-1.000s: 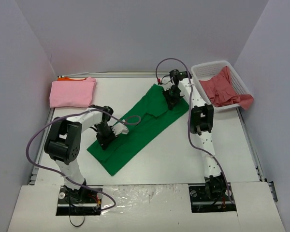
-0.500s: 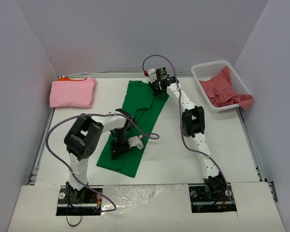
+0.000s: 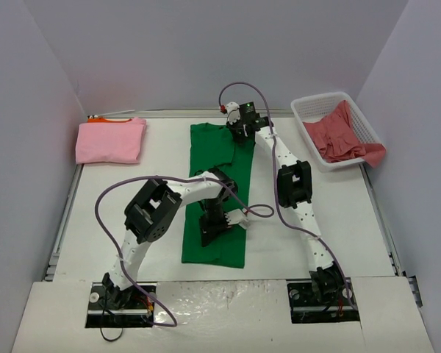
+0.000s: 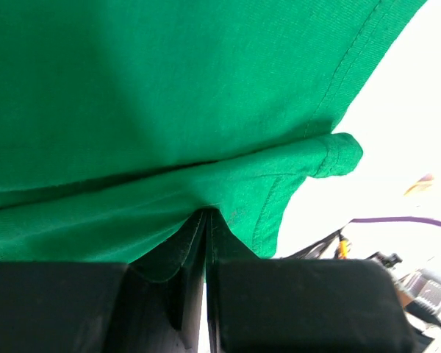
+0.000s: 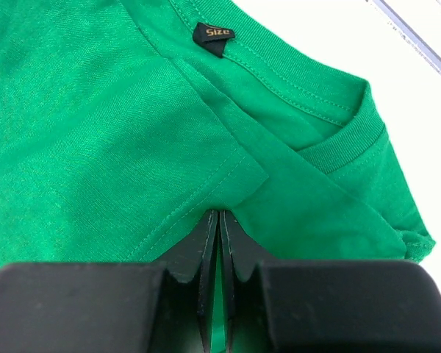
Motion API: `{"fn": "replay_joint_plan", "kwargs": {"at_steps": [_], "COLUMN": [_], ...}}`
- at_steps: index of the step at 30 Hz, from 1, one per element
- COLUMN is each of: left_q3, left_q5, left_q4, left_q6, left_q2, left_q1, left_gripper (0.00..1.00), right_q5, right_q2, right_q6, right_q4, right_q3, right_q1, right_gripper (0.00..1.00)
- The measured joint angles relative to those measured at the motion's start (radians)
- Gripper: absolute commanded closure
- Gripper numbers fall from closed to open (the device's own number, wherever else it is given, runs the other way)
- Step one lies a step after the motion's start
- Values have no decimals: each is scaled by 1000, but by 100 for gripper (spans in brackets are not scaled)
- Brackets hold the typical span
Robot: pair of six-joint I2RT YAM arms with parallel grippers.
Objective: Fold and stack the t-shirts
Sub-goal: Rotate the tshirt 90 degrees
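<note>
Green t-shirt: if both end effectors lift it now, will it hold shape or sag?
Probably floppy: the green t-shirt puckers into folds where the left end effector and right end effector pinch it. It likely sags between them if lifted. Thin cloth looks light, so pushing would probably bunch it.

Even, bright overhead light, soft shadows; wrist views sharp, whites blown out at edges

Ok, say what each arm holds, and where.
Both hold the green t-shirt: left jaws shut on a fold in its near half, right jaws on a folded edge beside the collar.
</note>
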Motion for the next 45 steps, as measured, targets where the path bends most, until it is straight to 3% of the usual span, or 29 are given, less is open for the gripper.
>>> {"fn": "replay_joint_plan", "kwargs": {"at_steps": [12, 19, 23, 25, 27, 30, 33, 36, 37, 43, 45], "left_q3": [82, 83, 125, 181, 232, 233, 108, -122, -227, -518, -560], "left_q5": [84, 60, -46, -101, -141, -189, -257, -282, -282, -213, -202], "left_q4": [-2, 12, 57, 70, 105, 181, 254, 301, 311, 285, 304], "left_q6": [-47, -18, 10, 14, 14, 18, 39, 57, 62, 66, 66], "left_q2": [55, 32, -34, -93, -179, -349, -543, -694, -728, -711, -744], "left_q1": [-20, -18, 1, 32, 80, 163, 225, 213, 192, 150, 151], "left_gripper": [98, 98, 98, 89, 80, 79, 74, 74, 73, 73, 77], "right_q5": [-24, -19, -13, -5, 6, 26, 37, 24, 4, -117, -126], "right_q2": [0, -2, -37, -93, -177, -373, -598, -812, -877, -1052, -1103], "right_q6": [-4, -4, 6, 17, 16, 12, -7, -38, -55, -143, -161], "right_q4": [4, 5, -3, -11, -8, 11, 30, 1, -32, -237, -265], "right_q3": [1, 1, -26, -66, -129, -283, -478, -698, -776, -1126, -1255], "right_q1": [-9, -9, -11, -14, -15, -16, -20, -21, -21, 20, 65], "right_gripper": [96, 91, 82, 70, 60, 57, 57, 57, 52, 43, 52]}}
